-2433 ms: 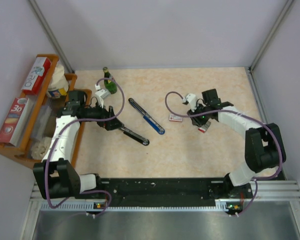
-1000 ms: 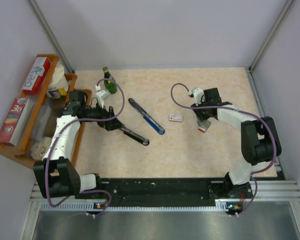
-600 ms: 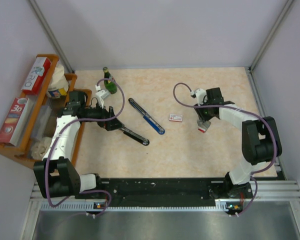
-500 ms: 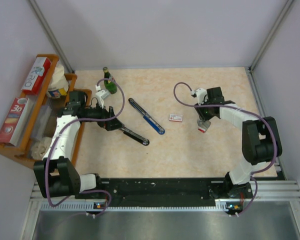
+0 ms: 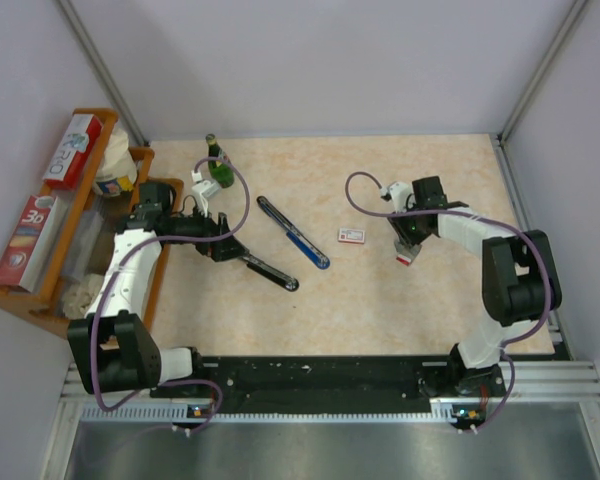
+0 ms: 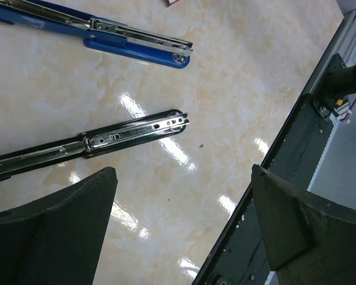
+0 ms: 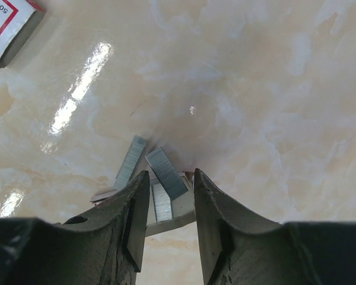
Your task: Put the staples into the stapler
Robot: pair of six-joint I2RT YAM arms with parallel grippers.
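Note:
Two staplers lie opened out as long bars: a blue one [image 5: 292,232] [image 6: 136,44] and a black one with a metal rail [image 5: 270,272] [image 6: 130,133]. My left gripper [image 5: 228,248] [image 6: 183,172] hangs wide open at the black bar's left end, holding nothing. The staples' white box with a red label [image 5: 351,235] [image 7: 9,24] lies mid-table. Right of it is their small tray [image 5: 404,259] [image 7: 172,222], with grey staple strips [image 7: 166,172] spilling out. My right gripper [image 5: 407,250] [image 7: 170,173] points down into the tray. Its jaws stand narrowly apart with strips between them, and no pinch shows.
A wooden rack [image 5: 140,160] with boxes and a cup stands along the left edge. A green bottle [image 5: 216,165] stands behind the left gripper. The black base rail [image 5: 320,375] [image 6: 296,142] runs along the near edge. Walls close in the back and right sides.
The right jaws have widened a little over the tray, and the right wrist has swung slightly. The left arm, stapler bars and box have not moved.

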